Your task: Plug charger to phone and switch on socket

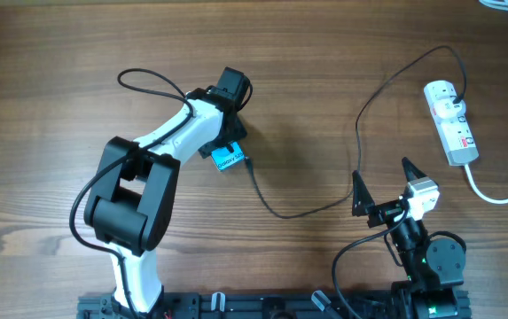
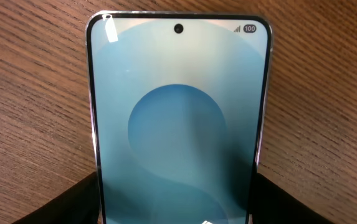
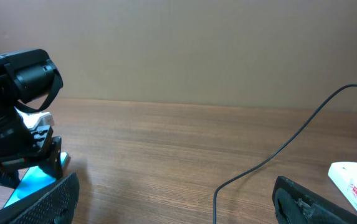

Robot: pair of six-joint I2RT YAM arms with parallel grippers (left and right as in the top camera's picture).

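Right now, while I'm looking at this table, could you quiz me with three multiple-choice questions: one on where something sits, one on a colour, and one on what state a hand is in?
1. Where on the table is the socket?
A) left end B) right end C) middle
2. What colour is the screen of the phone?
A) red B) yellow C) light blue
3. How is the right hand?
A) shut on the phone B) open and empty C) shut on the socket

Answers:
1 B, as the overhead view shows it near the right edge.
2 C, as the left wrist view shows pale blue.
3 B, as it gapes wide and grips nothing.
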